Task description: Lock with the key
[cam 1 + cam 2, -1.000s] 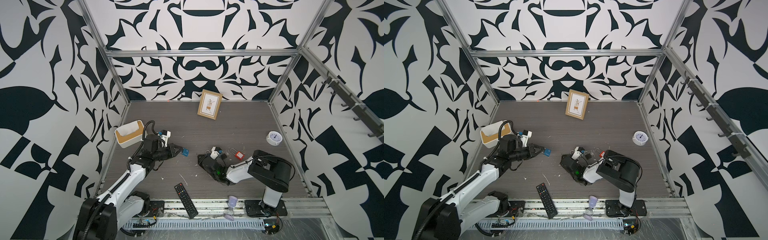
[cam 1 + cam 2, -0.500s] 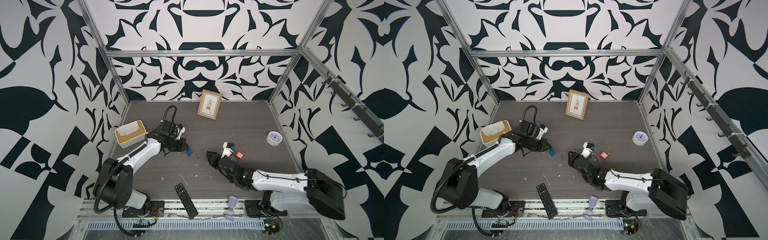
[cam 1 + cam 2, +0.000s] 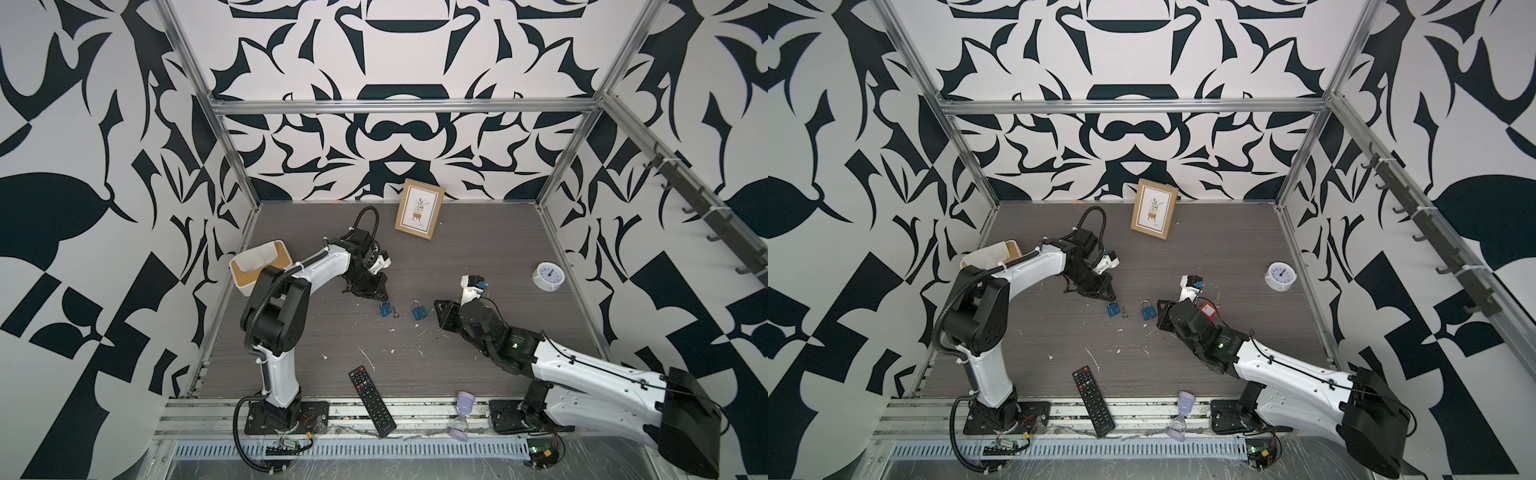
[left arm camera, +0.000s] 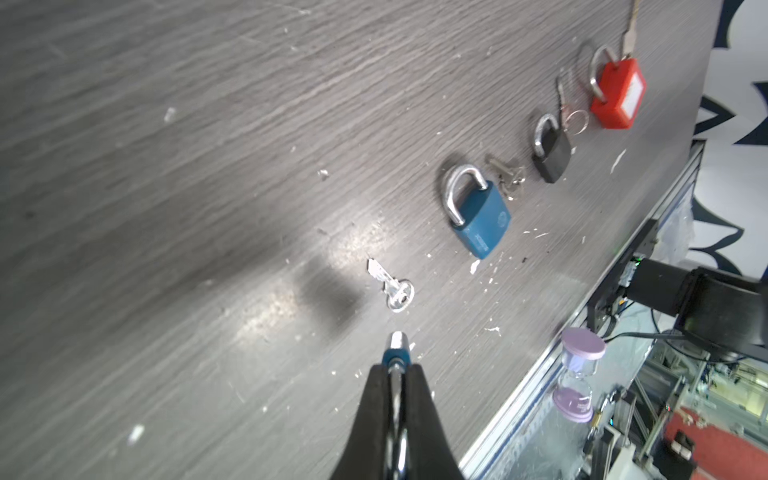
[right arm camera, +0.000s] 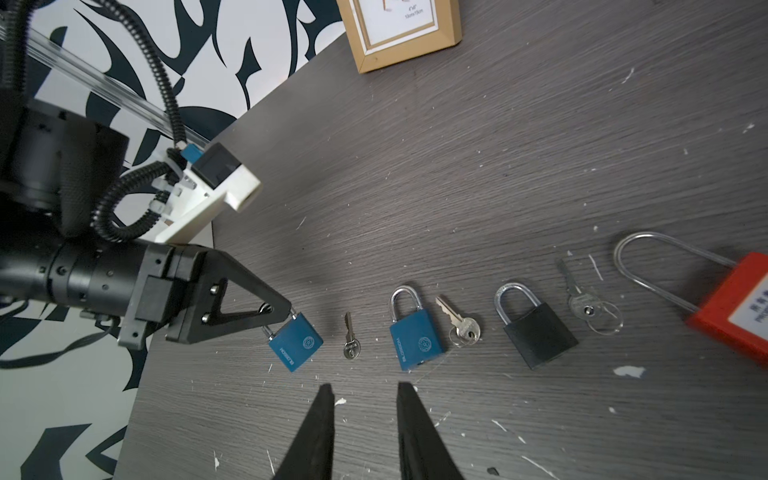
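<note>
Standing by the rig, I see the left gripper [image 5: 284,310] pinched tight on the shackle of a blue padlock [image 5: 296,341], with the body tilted below the fingertips. Honestly can't tell from here whether its bottom corner touches the table [image 3: 478,249] or sits just off it.

Just beside it a small key [image 5: 351,343] lies flat on the wood, all on its own, nothing touching it. Next along the row is a second blue padlock [image 5: 415,340], lying flat with a ringed key [image 5: 461,328] right next to it. Then comes a black padlock [image 5: 538,334] with another key [image 5: 582,299] near it, and a red padlock [image 5: 731,307] with a long thin shackle at the end.

The right gripper [image 5: 365,388] sits well up over the table on the near side of that row. Its jaws are apart with nothing between them, aimed roughly at the gap between the small key and the second blue padlock.

Further off, there's a picture frame [image 3: 419,214] near the back wall and a white clock [image 3: 548,276] over by the right wall. A remote [image 3: 371,395] and an hourglass [image 3: 463,415] are down at the front edge.
</note>
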`<act>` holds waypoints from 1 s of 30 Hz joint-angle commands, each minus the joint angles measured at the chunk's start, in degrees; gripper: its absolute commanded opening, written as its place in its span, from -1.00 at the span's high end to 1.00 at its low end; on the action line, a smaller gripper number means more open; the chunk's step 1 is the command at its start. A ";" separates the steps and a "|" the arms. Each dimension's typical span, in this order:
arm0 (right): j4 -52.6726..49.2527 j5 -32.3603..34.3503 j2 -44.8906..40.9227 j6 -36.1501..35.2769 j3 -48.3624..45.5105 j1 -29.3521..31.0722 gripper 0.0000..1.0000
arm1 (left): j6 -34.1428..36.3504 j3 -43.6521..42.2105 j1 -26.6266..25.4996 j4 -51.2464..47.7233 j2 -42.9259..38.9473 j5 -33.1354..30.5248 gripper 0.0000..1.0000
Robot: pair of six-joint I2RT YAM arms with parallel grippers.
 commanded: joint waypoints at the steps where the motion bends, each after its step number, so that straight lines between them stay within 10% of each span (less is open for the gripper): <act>1: 1.75 -2.61 0.40 -1.31 -1.41 -1.25 0.43 | 4.98 1.78 0.74 -7.85 1.65 2.57 1.00; 5: 2.48 -3.49 0.19 -1.12 -2.36 -2.00 0.43 | 5.60 1.70 1.32 -7.58 3.04 3.99 1.00; 12: 1.12 -3.78 -0.95 -2.56 -2.32 -2.93 0.43 | 4.53 1.76 1.34 -5.28 2.66 0.74 -0.16; 17: -2.31 -3.32 -2.38 -5.39 -0.09 -3.16 0.43 | 4.35 3.11 1.37 -4.75 -1.59 -3.68 -0.44; 22: -11.07 -3.81 -2.64 -16.24 8.31 -4.98 0.43 | 0.82 0.09 2.97 1.95 -10.16 -18.60 -0.97; 30: -16.83 1.26 -3.02 -29.67 16.99 -7.82 0.24 | -1.41 -31.05 6.08 40.13 -39.85 -47.74 -0.99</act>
